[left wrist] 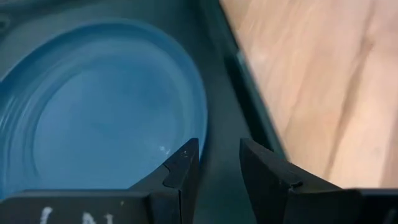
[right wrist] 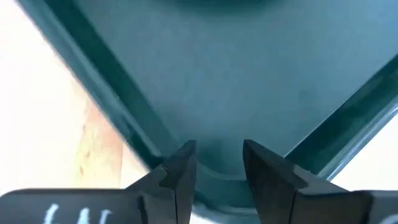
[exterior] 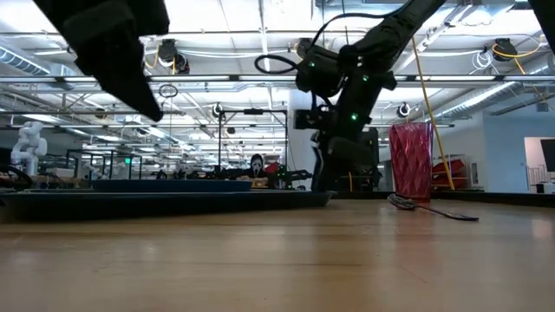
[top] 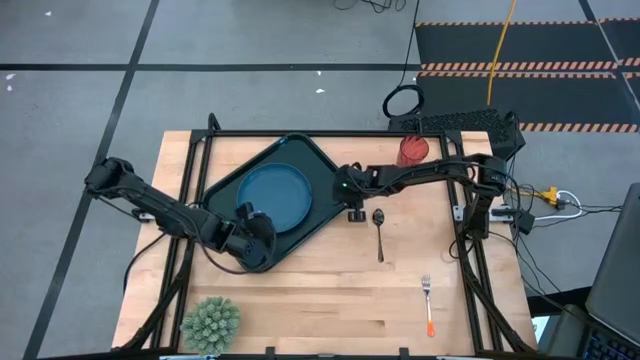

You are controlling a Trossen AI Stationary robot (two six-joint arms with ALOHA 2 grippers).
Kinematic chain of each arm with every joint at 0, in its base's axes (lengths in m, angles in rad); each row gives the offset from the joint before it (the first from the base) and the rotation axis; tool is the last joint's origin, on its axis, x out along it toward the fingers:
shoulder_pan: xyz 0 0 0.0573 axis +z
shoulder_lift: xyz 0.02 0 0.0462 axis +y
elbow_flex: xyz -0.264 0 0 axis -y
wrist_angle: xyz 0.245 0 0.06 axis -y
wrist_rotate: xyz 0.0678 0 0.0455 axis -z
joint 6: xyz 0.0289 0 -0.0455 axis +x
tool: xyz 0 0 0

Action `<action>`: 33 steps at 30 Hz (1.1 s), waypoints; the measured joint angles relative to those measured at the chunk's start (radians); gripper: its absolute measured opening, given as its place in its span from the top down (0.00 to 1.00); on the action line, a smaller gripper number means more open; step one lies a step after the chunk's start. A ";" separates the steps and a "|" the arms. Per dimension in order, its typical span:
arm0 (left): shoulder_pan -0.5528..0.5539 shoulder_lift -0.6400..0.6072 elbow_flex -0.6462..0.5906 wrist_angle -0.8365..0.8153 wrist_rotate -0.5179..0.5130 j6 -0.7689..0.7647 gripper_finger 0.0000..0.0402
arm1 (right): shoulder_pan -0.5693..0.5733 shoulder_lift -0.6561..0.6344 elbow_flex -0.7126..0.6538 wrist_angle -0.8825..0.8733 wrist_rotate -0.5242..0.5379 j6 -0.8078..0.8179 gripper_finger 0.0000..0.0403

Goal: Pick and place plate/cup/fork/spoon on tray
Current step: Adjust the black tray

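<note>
Plate [top: 275, 194] sits on tray [top: 225, 180]; cup [top: 413, 150], spoon [top: 379, 232], fork [top: 427, 303] wait on tabletop [top: 320, 290]. Left gripper [top: 252, 226] and right gripper [top: 355, 212] both empty, fingers apart, at tray's rim. Likely next: right grips tray's rim and, with left, shifts tray.

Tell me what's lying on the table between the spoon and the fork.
Nothing: in the high view only bare wood of the table separates the spoon from the fork.
</note>
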 joint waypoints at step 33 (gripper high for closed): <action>-0.020 0.000 -0.120 -0.107 0.030 -0.212 0.70 | 0.063 -0.003 -0.008 -0.219 0.004 0.333 0.69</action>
